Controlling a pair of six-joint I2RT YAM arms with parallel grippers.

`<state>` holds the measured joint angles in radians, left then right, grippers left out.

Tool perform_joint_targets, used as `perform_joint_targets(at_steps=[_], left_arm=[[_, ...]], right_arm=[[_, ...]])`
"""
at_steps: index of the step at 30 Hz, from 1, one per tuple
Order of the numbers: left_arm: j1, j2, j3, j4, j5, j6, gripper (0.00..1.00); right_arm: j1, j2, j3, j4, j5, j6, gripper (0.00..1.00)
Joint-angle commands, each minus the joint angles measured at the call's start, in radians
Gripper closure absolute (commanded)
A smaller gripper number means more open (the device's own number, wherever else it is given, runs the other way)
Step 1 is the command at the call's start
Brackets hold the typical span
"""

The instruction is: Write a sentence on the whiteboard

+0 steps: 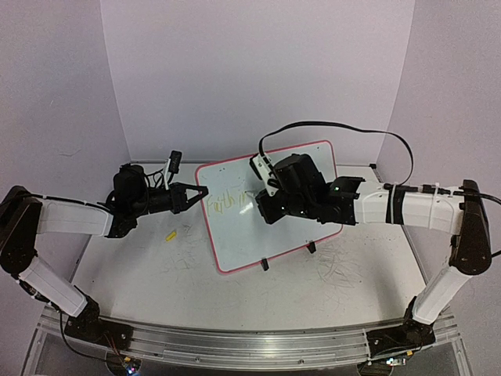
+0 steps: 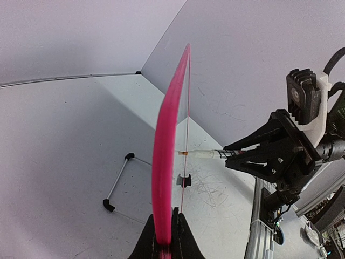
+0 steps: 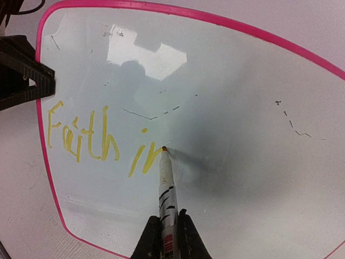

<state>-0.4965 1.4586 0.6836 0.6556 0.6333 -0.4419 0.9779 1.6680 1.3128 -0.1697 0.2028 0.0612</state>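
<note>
The whiteboard (image 1: 235, 231) stands tilted on the table, white with a pink rim (image 2: 164, 156). My left gripper (image 1: 202, 190) is shut on its left edge; in the left wrist view the rim runs down between the fingers of that gripper (image 2: 164, 240). My right gripper (image 3: 168, 237) is shut on a white marker (image 3: 167, 197) with black stripes, whose orange tip touches the board face. Yellow words reading "Faith in" form the sentence (image 3: 83, 137), and the tip sits at the end of the "n". From above, the right gripper (image 1: 268, 205) covers the board's middle.
Two black clip feet (image 1: 264, 264) hold up the board's lower edge. A small yellow piece (image 1: 170, 234) lies on the table left of the board. Grey scribbles (image 1: 337, 266) mark the tabletop at the right. A thin metal rod with black ends (image 2: 117, 183) lies behind the board.
</note>
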Motion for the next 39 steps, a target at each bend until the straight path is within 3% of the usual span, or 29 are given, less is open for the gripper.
perform_joint_targets(at_steps=[1, 23, 39], left_arm=[[0.002, -0.026, -0.014, -0.01, -0.026, 0.052, 1.0], [0.003, -0.033, -0.016, -0.013, -0.023, 0.046, 1.0], [0.003, -0.026, -0.012, -0.014, -0.025, 0.038, 1.0]], right_arm=[[-0.004, 0.003, 0.026, 0.032, 0.05, 0.017, 1.0], [-0.004, -0.045, -0.061, -0.014, -0.023, 0.054, 1.0], [-0.002, -0.069, -0.024, -0.003, -0.067, 0.044, 1.0]])
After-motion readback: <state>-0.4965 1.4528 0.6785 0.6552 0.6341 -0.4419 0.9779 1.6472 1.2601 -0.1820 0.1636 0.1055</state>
